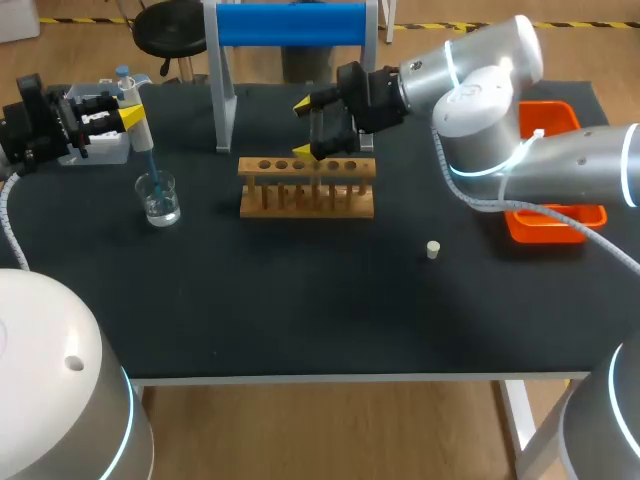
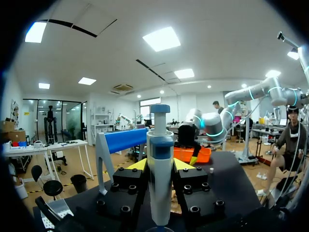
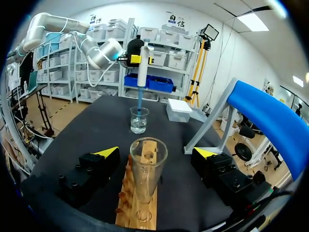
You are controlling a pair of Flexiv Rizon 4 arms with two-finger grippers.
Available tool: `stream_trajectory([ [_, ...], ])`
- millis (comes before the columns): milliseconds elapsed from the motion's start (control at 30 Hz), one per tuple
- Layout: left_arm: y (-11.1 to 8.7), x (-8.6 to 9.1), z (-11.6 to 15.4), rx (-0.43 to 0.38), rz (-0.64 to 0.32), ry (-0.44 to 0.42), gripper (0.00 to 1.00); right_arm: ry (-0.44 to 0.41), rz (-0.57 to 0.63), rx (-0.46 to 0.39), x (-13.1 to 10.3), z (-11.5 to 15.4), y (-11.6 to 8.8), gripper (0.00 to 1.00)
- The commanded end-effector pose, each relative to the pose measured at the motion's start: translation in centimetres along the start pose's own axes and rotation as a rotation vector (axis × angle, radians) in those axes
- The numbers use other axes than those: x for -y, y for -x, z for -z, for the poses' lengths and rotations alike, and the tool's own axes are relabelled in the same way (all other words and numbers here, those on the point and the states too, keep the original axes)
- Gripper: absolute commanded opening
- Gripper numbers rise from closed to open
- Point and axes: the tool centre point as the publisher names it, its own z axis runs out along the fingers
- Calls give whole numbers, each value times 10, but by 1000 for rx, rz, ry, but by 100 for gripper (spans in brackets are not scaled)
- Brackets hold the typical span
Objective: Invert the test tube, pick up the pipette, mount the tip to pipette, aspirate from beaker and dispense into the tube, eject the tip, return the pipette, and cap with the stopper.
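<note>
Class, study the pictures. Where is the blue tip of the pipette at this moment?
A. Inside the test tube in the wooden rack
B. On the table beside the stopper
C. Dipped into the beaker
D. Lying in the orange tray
C: the pipette stands upright with its blue tip reaching down into the beaker of clear liquid, as the head and right wrist views both show.

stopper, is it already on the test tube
No, the stopper lies on the table, off to the side of the rack.
</note>
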Motion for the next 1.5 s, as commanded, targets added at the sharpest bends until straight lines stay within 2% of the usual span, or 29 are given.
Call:
stream_trajectory([
  [33, 0, 1, 0, -2, 1, 2, 0, -4, 1, -2, 0, -1, 1, 100],
  [767, 0, 1, 0, -2, 1, 2, 0, -8, -5, 3, 1, -2, 3, 100],
  [1200, -5, 51, -6, -16, -95, 62, 0, -8, -5, 3, 1, -2, 3, 100],
  [1467, -22, 88, -22, -37, -151, 95, 0, -8, -5, 3, 1, -2, 3, 100],
  [1500, -25, 94, -25, -45, -144, 75, 0, -8, -5, 3, 1, -2, 3, 100],
])
